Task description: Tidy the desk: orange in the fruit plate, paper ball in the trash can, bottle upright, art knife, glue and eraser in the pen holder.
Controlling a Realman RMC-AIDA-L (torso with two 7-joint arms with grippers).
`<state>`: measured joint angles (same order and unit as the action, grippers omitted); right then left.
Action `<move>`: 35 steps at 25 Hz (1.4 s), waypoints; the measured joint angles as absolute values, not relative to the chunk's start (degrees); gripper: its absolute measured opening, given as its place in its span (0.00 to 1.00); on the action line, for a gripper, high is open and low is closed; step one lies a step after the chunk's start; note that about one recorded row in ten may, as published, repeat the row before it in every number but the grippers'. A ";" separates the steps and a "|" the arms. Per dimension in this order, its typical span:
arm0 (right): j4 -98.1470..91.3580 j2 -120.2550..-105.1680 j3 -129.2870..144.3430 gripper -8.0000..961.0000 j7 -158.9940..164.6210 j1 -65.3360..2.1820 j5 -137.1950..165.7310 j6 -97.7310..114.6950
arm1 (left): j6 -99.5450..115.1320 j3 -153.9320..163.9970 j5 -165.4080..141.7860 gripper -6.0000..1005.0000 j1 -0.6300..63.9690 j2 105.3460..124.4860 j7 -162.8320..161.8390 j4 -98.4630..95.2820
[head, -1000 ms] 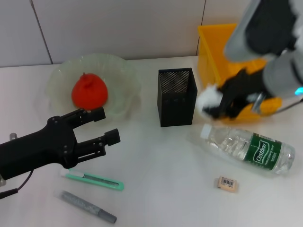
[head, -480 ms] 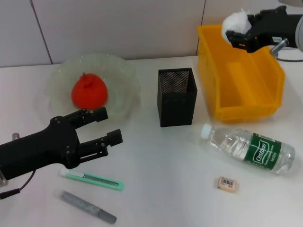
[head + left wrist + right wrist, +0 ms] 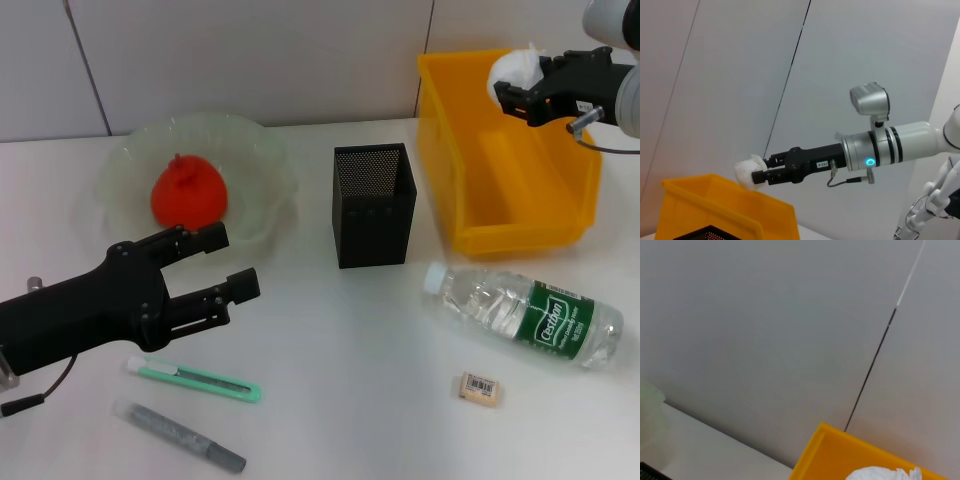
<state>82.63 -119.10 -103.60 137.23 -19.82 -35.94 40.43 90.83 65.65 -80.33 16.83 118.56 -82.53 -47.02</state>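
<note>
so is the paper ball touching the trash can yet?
Apart. The left wrist view shows the paper ball gripped by the right gripper. In the head view it hangs over the bin.

You face a plain white counter (image 3: pixel 330 330) butted against a pale grey wall (image 3: pixel 250 50). Thin dark seams (image 3: pixel 85 60) split that wall into panels.

The black right gripper (image 3: pixel 761 172) pinches a crumpled white paper ball (image 3: pixel 746 172) at its fingertips, held just above the bright yellow plastic trash can (image 3: pixel 725 210).
</note>
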 joint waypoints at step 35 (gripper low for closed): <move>87.24 -118.91 -104.03 0.73 135.17 -17.96 -40.44 45.87 | 90.71 65.56 -80.24 0.78 16.73 118.54 -82.53 -46.79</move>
